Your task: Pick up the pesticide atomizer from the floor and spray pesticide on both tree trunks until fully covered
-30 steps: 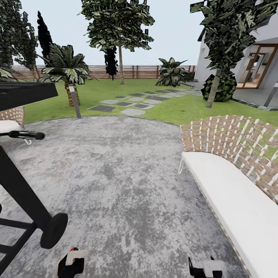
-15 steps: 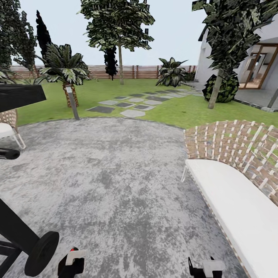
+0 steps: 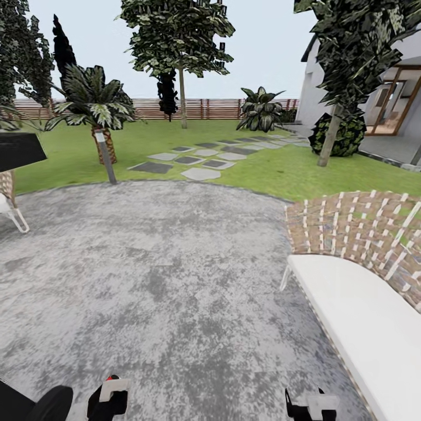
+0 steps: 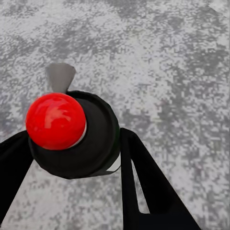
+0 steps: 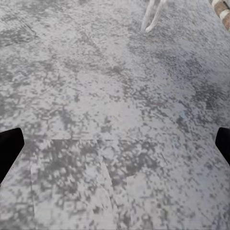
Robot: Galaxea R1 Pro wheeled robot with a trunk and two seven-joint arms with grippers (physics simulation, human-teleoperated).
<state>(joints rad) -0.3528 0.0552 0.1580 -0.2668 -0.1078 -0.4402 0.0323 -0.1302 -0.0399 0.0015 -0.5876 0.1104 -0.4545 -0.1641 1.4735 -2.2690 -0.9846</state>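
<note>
My left gripper (image 4: 72, 160) is shut on the pesticide atomizer (image 4: 76, 139); its dark round cap with the red dot (image 4: 55, 120) sits between the two black fingers above the grey concrete floor (image 4: 167, 72). In the head view the atomizer (image 3: 112, 386) and left gripper (image 3: 108, 404) sit at the lower edge. My right gripper (image 5: 115, 143) is open, fingers wide apart, nothing between them; it also shows low in the head view (image 3: 307, 406). One tree's trunk (image 3: 183, 99) rises far across the lawn by the fence. The other tree's trunk (image 3: 329, 139) leans at the right, near the house.
A wicker sofa with a white cushion (image 3: 362, 316) stands close on the right. A black wheel (image 3: 52, 403) sits at the lower left, a chair leg (image 3: 16, 219) further left. A lamp post (image 3: 105, 155) and stepping slabs (image 3: 199, 173) lie beyond the paving's curved edge.
The camera has moved forward over the paving. The black wheeled stand has slid toward the lower left edge and the sofa sits lower. The grippers keep their places.
</note>
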